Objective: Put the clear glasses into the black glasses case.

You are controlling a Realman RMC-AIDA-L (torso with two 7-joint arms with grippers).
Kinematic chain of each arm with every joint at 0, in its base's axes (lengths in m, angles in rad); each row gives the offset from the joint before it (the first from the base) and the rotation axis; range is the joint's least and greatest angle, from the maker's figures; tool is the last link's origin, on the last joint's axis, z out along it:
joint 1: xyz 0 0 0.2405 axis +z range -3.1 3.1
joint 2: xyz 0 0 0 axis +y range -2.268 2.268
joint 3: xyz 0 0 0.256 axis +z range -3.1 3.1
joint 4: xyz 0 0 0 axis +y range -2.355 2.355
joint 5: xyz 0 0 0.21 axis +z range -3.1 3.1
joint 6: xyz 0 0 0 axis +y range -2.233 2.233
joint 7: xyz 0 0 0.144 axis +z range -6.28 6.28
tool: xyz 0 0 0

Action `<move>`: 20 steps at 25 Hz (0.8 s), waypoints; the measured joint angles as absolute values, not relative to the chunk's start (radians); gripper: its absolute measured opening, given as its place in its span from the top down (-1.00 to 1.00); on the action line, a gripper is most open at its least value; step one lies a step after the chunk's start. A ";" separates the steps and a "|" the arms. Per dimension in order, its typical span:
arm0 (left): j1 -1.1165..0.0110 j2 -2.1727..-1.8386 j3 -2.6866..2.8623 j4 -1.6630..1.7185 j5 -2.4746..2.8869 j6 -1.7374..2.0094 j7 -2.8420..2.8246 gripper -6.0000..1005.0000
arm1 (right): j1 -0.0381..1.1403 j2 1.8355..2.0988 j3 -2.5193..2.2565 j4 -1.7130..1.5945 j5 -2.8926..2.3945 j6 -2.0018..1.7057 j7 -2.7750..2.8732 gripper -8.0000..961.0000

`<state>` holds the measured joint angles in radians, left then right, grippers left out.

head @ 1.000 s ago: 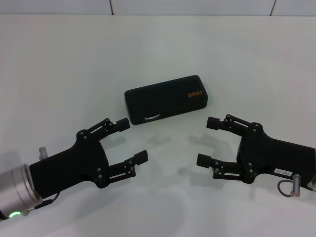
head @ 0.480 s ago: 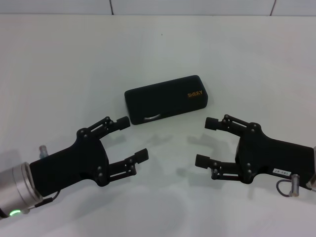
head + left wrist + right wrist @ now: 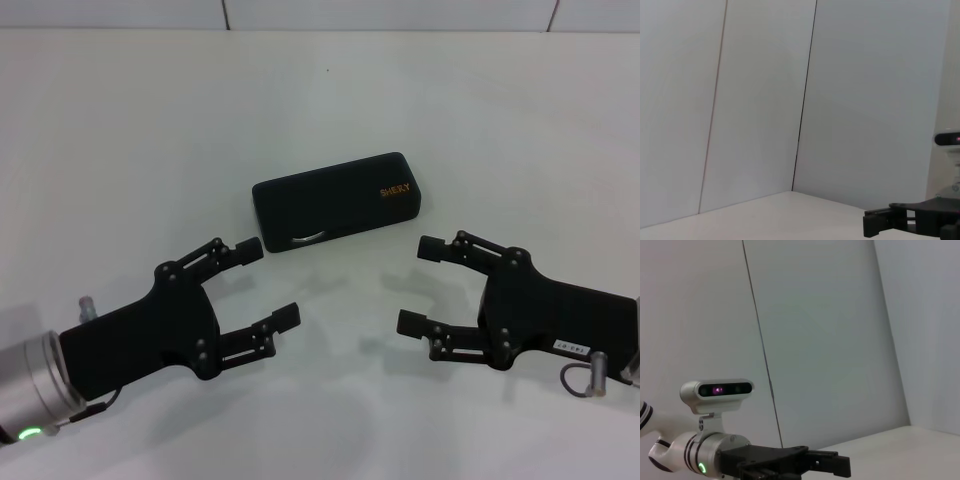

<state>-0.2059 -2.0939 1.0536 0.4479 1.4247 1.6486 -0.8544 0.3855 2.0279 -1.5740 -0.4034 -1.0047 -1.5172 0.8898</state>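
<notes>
The black glasses case [image 3: 338, 200] lies shut on the white table, its orange lettering toward the right end. A small pale curved glint [image 3: 306, 238] shows at its near seam; I cannot tell what it is. The clear glasses are out of view. My left gripper [image 3: 268, 282] hovers open and empty in front of the case's left end. Near the case's right end my right gripper [image 3: 420, 285] is also open and empty. The left wrist view catches the right gripper [image 3: 890, 225] from afar, and the right wrist view catches the left gripper [image 3: 827, 465].
The white table [image 3: 130, 130] reaches back to a pale panelled wall [image 3: 400, 12]. The left arm's wrist camera [image 3: 717, 390] shows in the right wrist view.
</notes>
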 joint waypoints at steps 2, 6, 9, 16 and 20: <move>-0.205 -2.094 1.055 0.448 1.424 1.649 -0.854 -0.71 | 0.385 2.028 -1.574 -0.403 -1.005 -1.517 0.890 -0.83; -0.204 -2.094 1.055 0.448 1.423 1.649 -0.854 -0.71 | 0.383 2.028 -1.574 -0.403 -1.005 -1.517 0.890 -0.83; -0.203 -2.094 1.055 0.448 1.423 1.649 -0.854 -0.71 | 0.383 2.028 -1.574 -0.403 -1.005 -1.517 0.891 -0.83; -0.202 -2.094 1.055 0.448 1.422 1.649 -0.854 -0.71 | 0.385 2.028 -1.581 -0.403 -1.004 -1.517 0.891 -0.83; -0.202 -2.094 1.053 0.448 1.422 1.649 -0.854 -0.71 | 0.386 2.028 -1.585 -0.403 -1.004 -1.517 0.891 -0.83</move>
<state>-0.2024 -2.0939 1.0526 0.4479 1.4219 1.6490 -0.8544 0.3865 2.0278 -1.5847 -0.4034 -1.0036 -1.5170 0.8912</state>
